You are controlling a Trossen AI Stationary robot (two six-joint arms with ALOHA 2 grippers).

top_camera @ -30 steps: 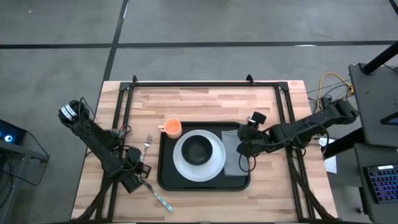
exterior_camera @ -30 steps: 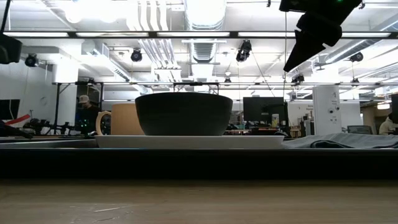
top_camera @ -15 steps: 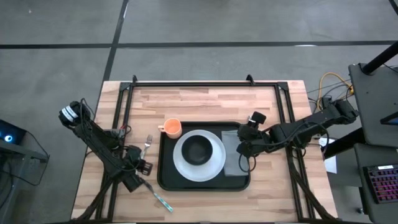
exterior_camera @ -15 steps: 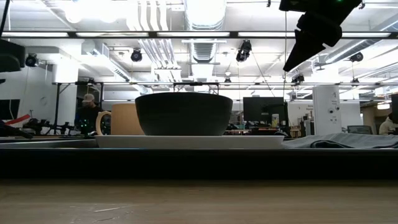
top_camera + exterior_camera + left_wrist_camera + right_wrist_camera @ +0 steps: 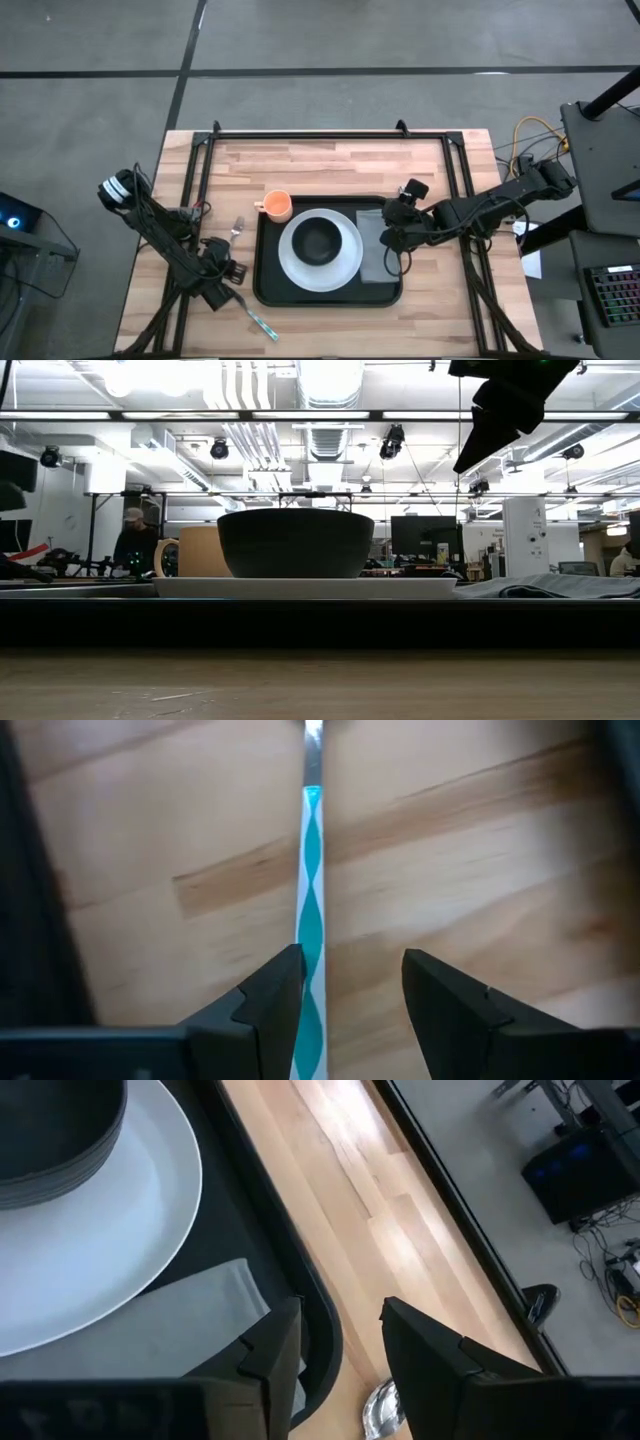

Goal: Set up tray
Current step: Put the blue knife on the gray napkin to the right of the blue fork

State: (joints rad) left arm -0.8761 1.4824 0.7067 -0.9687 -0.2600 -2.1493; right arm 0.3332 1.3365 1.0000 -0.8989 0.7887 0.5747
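The black tray [image 5: 262,290] lies mid-table and holds a white plate [image 5: 345,262] with a dark bowl [image 5: 318,240] on it, and a grey napkin [image 5: 372,262] along its right side. An orange cup [image 5: 278,206] stands at its far-left corner. My left gripper [image 5: 222,278] hovers open over the wood left of the tray. A teal-and-white utensil handle [image 5: 311,890] lies flat between its fingers, close beside one finger; I cannot tell whether they touch. My right gripper [image 5: 340,1315] is open above the tray's right rim [image 5: 325,1350] and the napkin [image 5: 190,1320].
Fork tines [image 5: 238,227] show on the wood left of the tray, and a teal handle end [image 5: 263,323] pokes out nearer the near edge. A shiny metal piece [image 5: 384,1415] lies on the wood below my right gripper. Black frame rails [image 5: 330,133] border the table.
My left arm has sunk a little, while its gripper stays over the teal handle. My right arm and the things on the tray have kept still.
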